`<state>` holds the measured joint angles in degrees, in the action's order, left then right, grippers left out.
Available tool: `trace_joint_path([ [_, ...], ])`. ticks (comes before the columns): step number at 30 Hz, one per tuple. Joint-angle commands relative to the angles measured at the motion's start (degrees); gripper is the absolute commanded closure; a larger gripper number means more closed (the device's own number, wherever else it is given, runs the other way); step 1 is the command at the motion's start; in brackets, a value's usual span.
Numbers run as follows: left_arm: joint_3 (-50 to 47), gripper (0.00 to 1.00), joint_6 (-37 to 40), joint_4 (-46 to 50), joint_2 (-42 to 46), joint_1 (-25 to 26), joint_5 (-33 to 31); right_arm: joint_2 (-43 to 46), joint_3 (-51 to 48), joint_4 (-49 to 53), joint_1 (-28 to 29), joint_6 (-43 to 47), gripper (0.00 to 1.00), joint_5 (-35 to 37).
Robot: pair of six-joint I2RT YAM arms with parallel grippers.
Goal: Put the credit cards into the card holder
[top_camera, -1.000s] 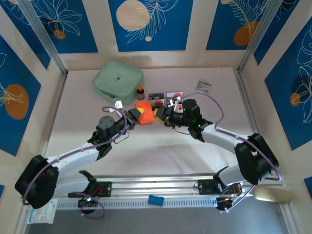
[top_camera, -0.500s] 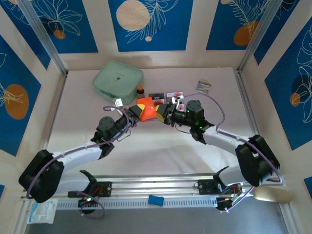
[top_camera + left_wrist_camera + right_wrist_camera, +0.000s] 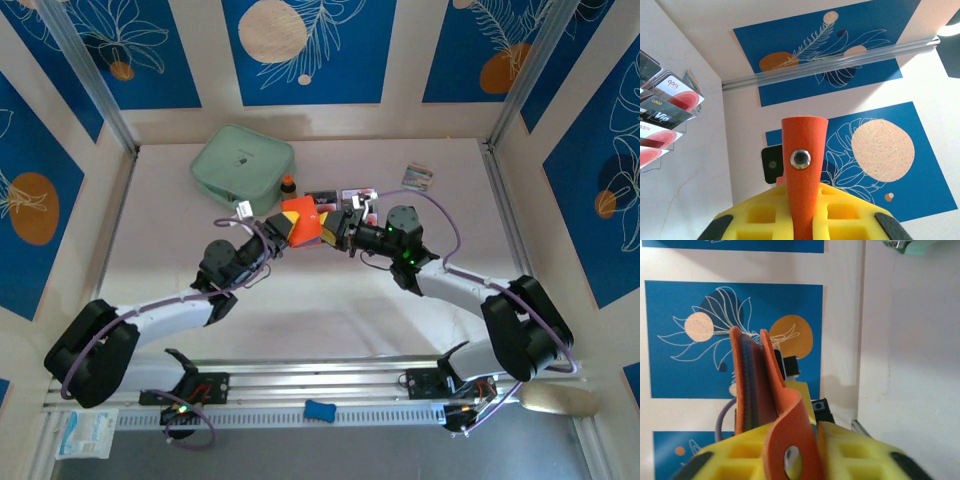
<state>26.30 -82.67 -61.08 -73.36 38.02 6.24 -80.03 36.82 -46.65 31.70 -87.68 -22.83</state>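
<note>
Your left end effector (image 3: 280,232) and right end effector (image 3: 335,230) each pinch the card holder (image 3: 300,220), held between them beside the credit cards (image 3: 340,197). It looks light and floppy, so grip the flap edges.

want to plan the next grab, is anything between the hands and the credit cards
Only the card holder itself: the left hand and right hand both clamp it, just in front of the credit cards. Nothing else visibly lies between holder and cards.
</note>
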Motion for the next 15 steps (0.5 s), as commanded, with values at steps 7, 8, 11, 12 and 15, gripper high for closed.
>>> trace_joint_path([
  [7,1.42,1.00,-0.08,-2.52,-1.64,1.51,0.89,-2.16,-1.21,-5.68,1.12,-2.06,1.00,-5.43],
  [8,1.36,1.00,0.05,-2.24,-1.70,1.47,0.99,-2.15,-1.57,-5.78,1.00,-2.15,1.00,-5.39],
  [11,0.89,0.98,0.61,-1.38,-1.66,1.48,1.36,-1.84,-2.75,-5.74,0.69,-1.58,1.00,-4.97],
  [12,0.68,0.90,1.10,-0.92,-1.48,1.48,1.41,-1.63,-3.34,-5.76,0.64,-1.24,1.00,-4.79],
  [15,-0.39,0.50,2.60,1.44,-0.40,1.53,1.15,-1.08,-5.05,-4.49,0.32,0.49,1.00,-3.94],
])
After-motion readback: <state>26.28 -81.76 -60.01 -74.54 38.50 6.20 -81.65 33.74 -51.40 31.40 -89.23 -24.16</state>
